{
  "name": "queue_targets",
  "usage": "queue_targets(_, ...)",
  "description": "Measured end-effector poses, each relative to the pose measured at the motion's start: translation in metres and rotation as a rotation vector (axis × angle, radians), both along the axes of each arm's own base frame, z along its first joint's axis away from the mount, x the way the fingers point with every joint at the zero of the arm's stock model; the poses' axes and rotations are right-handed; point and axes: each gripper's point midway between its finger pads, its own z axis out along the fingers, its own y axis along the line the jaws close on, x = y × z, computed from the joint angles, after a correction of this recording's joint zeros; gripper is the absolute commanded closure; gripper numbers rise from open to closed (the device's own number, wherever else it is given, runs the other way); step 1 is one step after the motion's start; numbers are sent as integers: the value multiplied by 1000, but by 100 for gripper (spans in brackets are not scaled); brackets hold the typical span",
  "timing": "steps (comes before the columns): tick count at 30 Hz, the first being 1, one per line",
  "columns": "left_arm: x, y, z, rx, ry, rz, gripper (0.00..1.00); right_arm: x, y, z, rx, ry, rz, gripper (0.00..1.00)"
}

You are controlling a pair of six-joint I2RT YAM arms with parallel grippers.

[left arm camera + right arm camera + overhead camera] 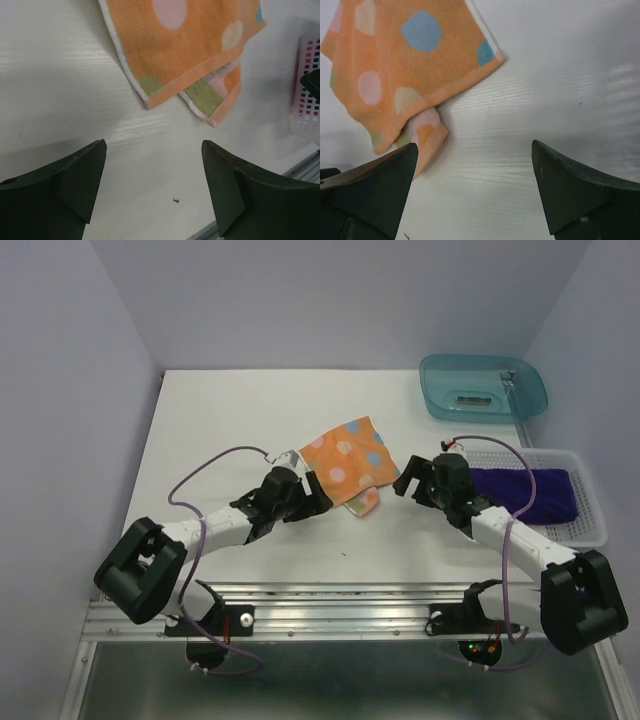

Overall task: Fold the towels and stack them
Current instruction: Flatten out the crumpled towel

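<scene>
Top external view: white table (250, 410). An orange cloth towel with pale blue, pink and white dots (345, 462) lies folded near the table's middle, set at a slant, with a lower layer's corner showing past its near edge. A dark purple cloth towel (525, 492) lies folded inside a white perforated plastic basket (590, 530) at the right edge. A teal translucent plastic tub (485, 385) sits at the far right. The left gripper (318, 496) is just beside the dotted towel's near left edge, jaws spread, grasping nothing. The right gripper (410, 480) is just right of the towel, jaws spread, grasping nothing. Left wrist view: the left gripper (152, 185) has both dark fingers (65, 185) wide apart over bare table. The dotted towel (175, 50) lies beyond them, not touching, its two layers offset at the corner. The basket (307, 100) is at the right margin. Right wrist view: the right gripper (475, 195) has its fingers (585, 195) released and wide. The dotted towel (405, 65) is at the far left, and its near corner comes close to the left finger; whether they touch cannot be told.
</scene>
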Motion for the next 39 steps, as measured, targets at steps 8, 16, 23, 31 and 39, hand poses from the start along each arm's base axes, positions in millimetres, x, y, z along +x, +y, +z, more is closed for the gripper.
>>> queue_targets(8, 34, -23, -17, 157, 37, 57, 23, 7, -15, -2, -51, -1, -81, 0)
queue_targets(16, 40, -24, -41, 374, 85, 121, 31, 9, -20, -8, -77, 6, -106, 0)
queue_targets(23, 50, -28, -45, 471, 69, 158, 45, 10, -21, -16, -91, 25, -105, 0)
queue_targets(31, 51, -19, -49, 546, 63, 191, 55, 10, -21, -17, -97, 25, -106, 0)
queue_targets(39, 52, -18, -51, 576, 40, 184, 54, 10, -22, -17, -101, 24, -103, 0)
